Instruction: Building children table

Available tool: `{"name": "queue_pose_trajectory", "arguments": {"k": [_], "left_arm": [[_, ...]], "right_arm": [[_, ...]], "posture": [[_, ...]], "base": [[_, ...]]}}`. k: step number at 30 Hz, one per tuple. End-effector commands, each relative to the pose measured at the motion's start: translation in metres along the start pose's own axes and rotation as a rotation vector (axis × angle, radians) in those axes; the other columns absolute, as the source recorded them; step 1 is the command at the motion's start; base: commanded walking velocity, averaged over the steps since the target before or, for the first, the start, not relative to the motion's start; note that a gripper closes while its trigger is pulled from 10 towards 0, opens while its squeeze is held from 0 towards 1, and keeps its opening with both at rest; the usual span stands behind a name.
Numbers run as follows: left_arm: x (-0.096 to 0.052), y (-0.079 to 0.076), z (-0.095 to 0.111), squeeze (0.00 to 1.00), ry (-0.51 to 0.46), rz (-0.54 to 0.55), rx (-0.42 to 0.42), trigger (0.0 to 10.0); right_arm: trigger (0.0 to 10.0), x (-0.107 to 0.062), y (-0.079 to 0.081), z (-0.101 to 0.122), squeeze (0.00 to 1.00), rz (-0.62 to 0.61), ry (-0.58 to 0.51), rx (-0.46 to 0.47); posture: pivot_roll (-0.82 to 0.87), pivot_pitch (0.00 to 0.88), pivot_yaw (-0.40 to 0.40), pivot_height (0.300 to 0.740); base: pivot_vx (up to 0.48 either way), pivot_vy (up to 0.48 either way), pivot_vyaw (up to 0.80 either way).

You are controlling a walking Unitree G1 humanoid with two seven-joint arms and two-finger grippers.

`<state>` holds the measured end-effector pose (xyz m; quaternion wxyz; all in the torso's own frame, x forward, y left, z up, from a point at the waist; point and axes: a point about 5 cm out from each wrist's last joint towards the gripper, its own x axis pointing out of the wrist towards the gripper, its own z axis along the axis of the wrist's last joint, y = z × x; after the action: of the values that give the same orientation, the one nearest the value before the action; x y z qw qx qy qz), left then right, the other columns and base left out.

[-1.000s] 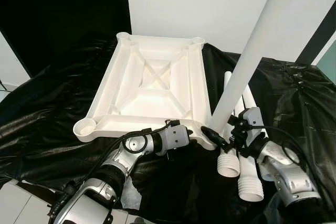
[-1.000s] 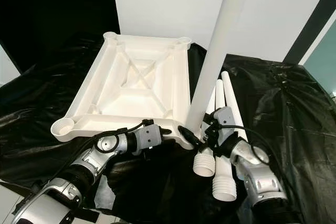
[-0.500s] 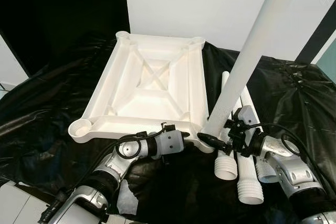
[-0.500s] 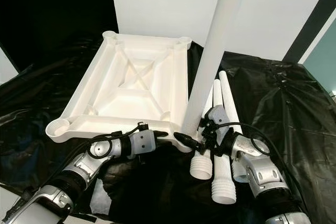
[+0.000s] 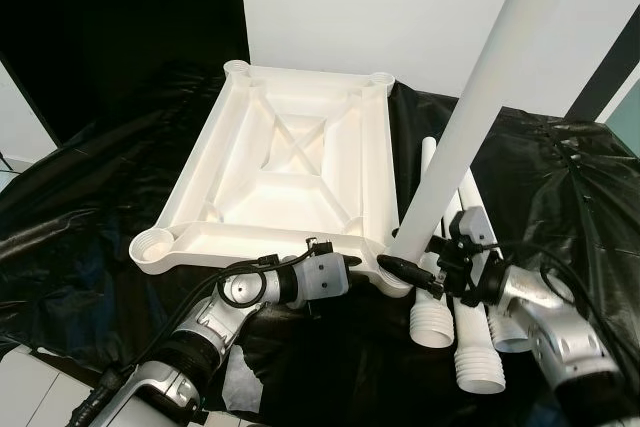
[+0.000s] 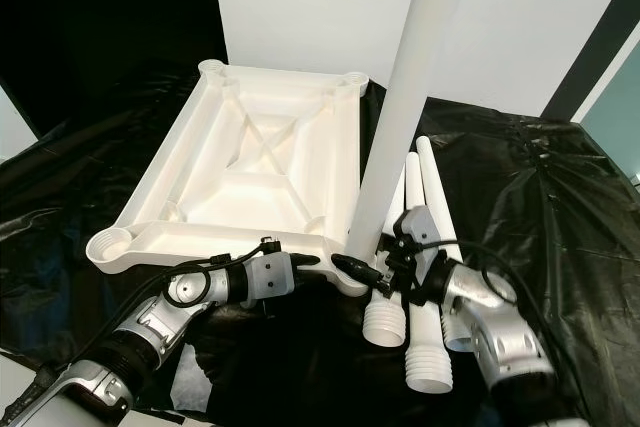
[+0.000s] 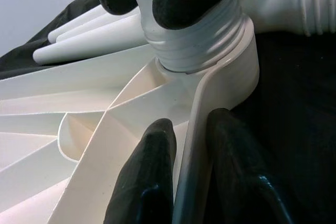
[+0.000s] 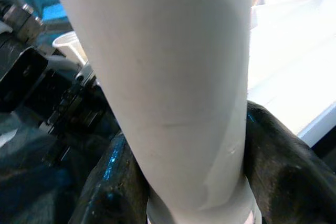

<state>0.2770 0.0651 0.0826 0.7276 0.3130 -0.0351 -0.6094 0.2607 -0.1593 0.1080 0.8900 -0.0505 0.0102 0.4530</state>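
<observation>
A white plastic tabletop (image 5: pixel 290 172) lies upside down on a black sheet (image 5: pixel 90 207), its ribbed underside facing up and round sockets at its corners. At the near right corner socket (image 5: pixel 395 272) a long white table leg (image 5: pixel 480 97) stands, leaning up and to the right out of the frame. The right gripper (image 5: pixel 415 269) holds this leg low down, its black fingers (image 8: pixel 121 182) pressed on either side of the tube just above the threaded end. The left wrist view shows that thread sitting in the socket, though how far it is screwed in is hard to judge. The left gripper (image 7: pixel 189 177) is pinched on the tabletop's near rim just left of that socket, one finger inside the rim and one outside. Three more spare legs (image 5: pixel 465 297) lie on the sheet to the right of the tabletop, threaded ends toward the robot, partly under the right arm. A white wall (image 5: pixel 400 7) stands at the far side, with a dark door (image 5: pixel 120 17) to its left.
</observation>
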Motion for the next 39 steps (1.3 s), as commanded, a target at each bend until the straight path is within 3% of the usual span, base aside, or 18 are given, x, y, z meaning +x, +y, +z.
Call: {"name": "queue_pose_trajectory", "arguments": {"k": [1,6,9,11,15,16,17,18,19,20,21,22,25,26,27,30,35,39], "left_arm": [[0.003,-0.038,-0.014,0.0,0.055,-0.325,-0.072,10.0],[0.007,-0.035,-0.011,0.0,0.041,-0.295,-0.08,10.0],[0.007,-0.035,-0.01,0.0,0.041,-0.292,-0.082,10.0],[0.007,-0.036,-0.01,0.0,0.041,-0.289,-0.085,10.0],[0.008,-0.038,-0.01,0.0,0.043,-0.292,-0.088,10.0],[0.008,-0.038,-0.01,0.0,0.044,-0.294,-0.087,10.0],[0.008,-0.038,-0.01,0.0,0.044,-0.294,-0.087,10.0],[0.008,-0.038,-0.01,0.0,0.047,-0.294,-0.086,10.0],[0.007,-0.037,-0.01,0.0,0.049,-0.293,-0.086,10.0],[0.007,-0.037,-0.011,0.0,0.052,-0.292,-0.086,10.0],[0.007,-0.037,-0.011,0.0,0.054,-0.291,-0.085,10.0],[0.007,-0.037,-0.012,0.0,0.058,-0.29,-0.084,10.0],[0.007,-0.038,-0.012,0.0,0.065,-0.29,-0.082,10.0],[0.007,-0.038,-0.013,0.0,0.067,-0.29,-0.081,10.0],[0.007,-0.038,-0.013,0.0,0.068,-0.29,-0.081,10.0],[0.008,-0.038,-0.013,0.0,0.069,-0.29,-0.081,10.0],[0.008,-0.037,-0.012,0.0,0.071,-0.287,-0.078,10.0],[0.009,-0.036,-0.012,0.0,0.07,-0.282,-0.078,10.0]], "right_arm": [[0.0,-0.001,0.008,-0.017,0.0,-0.102,0.021,0.058],[0.0,-0.008,0.01,-0.022,0.0,-0.587,-0.094,0.057],[0.0,-0.009,0.014,-0.023,0.0,-0.661,-0.092,0.047],[0.0,-0.012,0.009,-0.021,0.0,-0.743,-0.092,0.021],[0.2,-0.01,0.008,-0.021,0.0,-0.752,-0.081,0.009],[3.1,-0.009,0.009,-0.021,0.0,-0.743,-0.075,0.006],[3.1,-0.009,0.009,-0.021,0.0,-0.743,-0.075,0.006],[4.8,-0.008,0.01,-0.022,0.0,-0.738,-0.07,0.002],[10.0,-0.008,0.01,-0.022,0.0,-0.74,-0.066,-0.004],[10.0,-0.007,0.009,-0.022,0.0,-0.734,-0.065,-0.008],[10.0,-0.007,0.008,-0.022,0.53,-0.728,-0.066,-0.011],[10.0,-0.007,0.005,-0.02,1.0,-0.713,-0.071,-0.015],[10.0,-0.005,-0.001,-0.016,1.0,-0.666,-0.069,-0.032],[10.0,-0.004,-0.005,-0.013,0.68,-0.634,-0.066,-0.045],[10.0,-0.003,-0.009,-0.009,0.0,-0.59,-0.071,-0.065],[10.0,-0.003,-0.011,-0.006,0.0,-0.561,-0.075,-0.079],[10.0,-0.004,-0.021,-0.002,0.0,-0.327,0.007,-0.062],[10.0,-0.009,-0.021,-0.007,0.0,-0.22,0.08,-0.035]], "posture": [[0.23,0.0,-0.072,0.74],[0.23,0.0,-0.075,0.74],[0.23,0.0,-0.077,0.74],[0.23,0.0,-0.073,0.74],[0.23,0.0,-0.07,0.74],[0.23,0.0,-0.071,0.74],[0.23,0.0,-0.071,0.74],[0.23,0.0,-0.072,0.74],[0.23,0.0,-0.072,0.74],[0.23,0.0,-0.072,0.74],[0.23,0.0,-0.072,0.74],[0.23,0.0,-0.073,0.74],[0.23,0.0,-0.074,0.74],[0.23,0.0,-0.075,0.74],[0.23,0.0,-0.075,0.74],[0.23,0.0,-0.075,0.74],[0.23,0.0,-0.08,0.74],[0.23,0.0,-0.086,0.74]], "base": [[0.0,0.0,0.0],[0.0,0.0,0.0],[0.0,0.0,0.0],[0.0,0.0,0.0],[0.0,0.0,0.0],[0.0,0.0,0.0],[0.0,0.0,0.0],[0.0,0.0,0.0],[0.0,0.0,0.0],[0.0,0.0,0.0],[0.0,0.0,0.0],[0.0,0.0,0.0],[0.0,0.0,0.0],[0.0,0.0,0.0],[0.0,0.0,0.0],[0.0,0.0,0.0],[0.0,0.0,0.0],[0.0,0.0,0.0]]}}
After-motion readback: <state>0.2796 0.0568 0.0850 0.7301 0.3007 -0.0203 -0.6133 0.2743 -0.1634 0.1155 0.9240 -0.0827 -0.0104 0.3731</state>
